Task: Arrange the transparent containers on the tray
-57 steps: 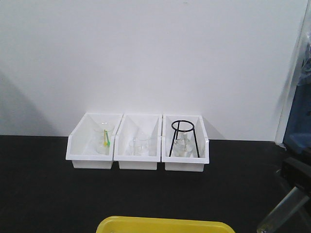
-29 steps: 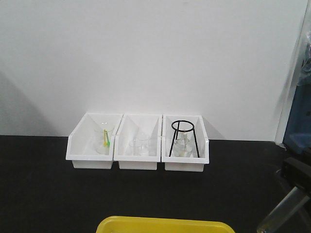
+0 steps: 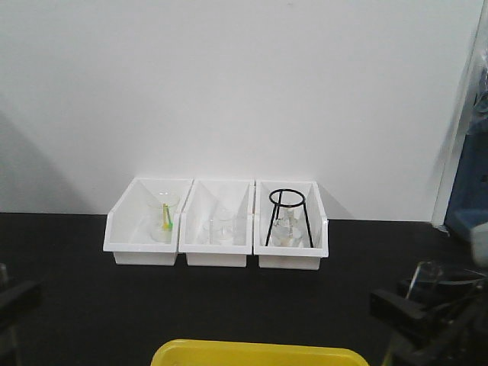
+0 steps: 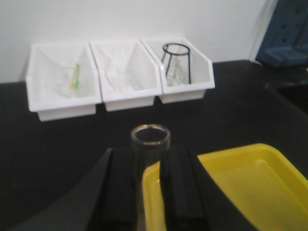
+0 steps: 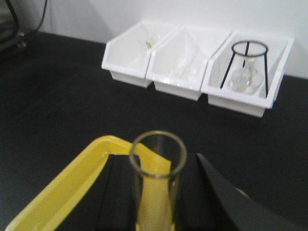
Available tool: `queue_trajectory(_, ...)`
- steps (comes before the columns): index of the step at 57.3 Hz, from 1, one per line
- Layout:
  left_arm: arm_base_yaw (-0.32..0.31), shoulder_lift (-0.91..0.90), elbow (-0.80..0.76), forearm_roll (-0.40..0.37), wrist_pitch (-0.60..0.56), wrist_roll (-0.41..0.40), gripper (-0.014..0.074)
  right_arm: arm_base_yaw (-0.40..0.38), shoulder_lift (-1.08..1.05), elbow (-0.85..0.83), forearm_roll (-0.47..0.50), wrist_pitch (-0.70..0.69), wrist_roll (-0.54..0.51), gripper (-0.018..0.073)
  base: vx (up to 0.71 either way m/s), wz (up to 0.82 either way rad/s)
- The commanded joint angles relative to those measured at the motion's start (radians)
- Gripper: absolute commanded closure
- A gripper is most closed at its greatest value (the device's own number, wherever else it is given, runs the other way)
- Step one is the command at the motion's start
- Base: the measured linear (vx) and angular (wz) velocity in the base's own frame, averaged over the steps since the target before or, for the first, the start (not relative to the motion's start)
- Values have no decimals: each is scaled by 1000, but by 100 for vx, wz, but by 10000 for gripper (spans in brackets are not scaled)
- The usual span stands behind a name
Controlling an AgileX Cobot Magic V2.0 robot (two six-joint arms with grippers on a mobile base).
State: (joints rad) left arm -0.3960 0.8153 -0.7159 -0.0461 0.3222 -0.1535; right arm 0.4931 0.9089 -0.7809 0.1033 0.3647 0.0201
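Each gripper is shut on a clear glass test tube that stands up between its black fingers. In the left wrist view the left gripper [image 4: 150, 161] holds a tube [image 4: 150, 139] over the left rim of the yellow tray [image 4: 250, 183]. In the right wrist view the right gripper [image 5: 156, 166] holds the other tube [image 5: 158, 149] over the tray's [image 5: 67, 192] far corner. From the front, the tray [image 3: 259, 354] lies at the bottom centre, the right gripper [image 3: 427, 324] shows low on the right and part of the left arm [image 3: 9, 301] at the left edge.
Three white bins [image 3: 217, 255] stand in a row against the back wall. The left one holds a beaker with a green stick, the middle one clear beakers, the right one a black wire tripod [image 3: 289, 217] over a flask. A blue object [image 3: 467, 198] stands far right.
The right gripper with its tube has moved left, further into the front view. The left arm has come into sight at the left edge.
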Motion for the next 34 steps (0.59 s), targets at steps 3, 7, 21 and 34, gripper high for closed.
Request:
queue_trajectory(3,-61,129,-59,-142,-106,99,483,-5,99,-29,-2,-98,49,502,0,0)
queue_trajectory(7,-103,229,-76,-208,-138,133,482,-5,160,-29,-2,-116,61,501,0,0)
queue_trajectory(21,-207,546,-162,-251,-245,154,477,-5,355,-29,-2,-194,62,494,0,0)
queue_trajectory(34,-231,738,-197,-251,-312,154,470,-5,496,-29,-2,-256,62,487,0,0)
